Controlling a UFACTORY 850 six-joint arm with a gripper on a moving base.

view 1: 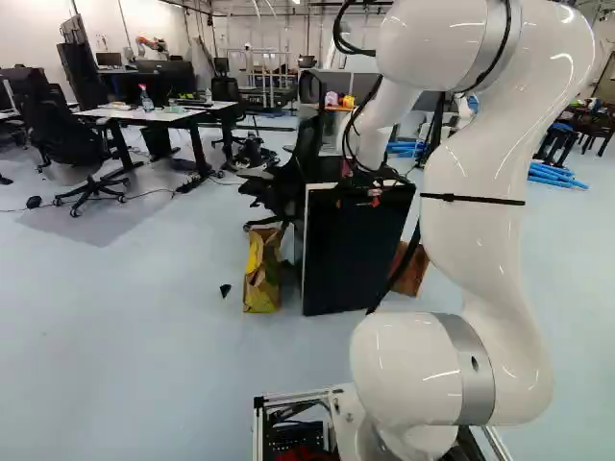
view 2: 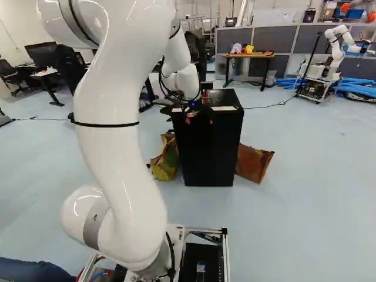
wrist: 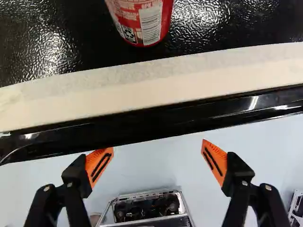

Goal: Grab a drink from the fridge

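Note:
The black fridge [view 1: 354, 252] stands on the floor ahead of the arm; its dark front [view 2: 207, 150] faces the base. At its top front edge is my gripper [view 1: 375, 198], seen small in the left base view. In the wrist view a red can [wrist: 141, 21] stands on the black textured top, set back from a pale strip [wrist: 156, 80] along the edge. The gripper [wrist: 157, 163] is open, its orange-padded fingers wide apart with nothing between them. It is on the front side of that edge, and the can lies ahead of it, beyond the strip.
Paper bags [view 1: 262, 271] [view 2: 254, 163] stand on both sides of the fridge. An office chair [view 1: 288, 178] is close behind its left side. Desks [view 1: 159, 115] are farther back, and another robot [view 2: 335, 50] stands at the far right of the right base view.

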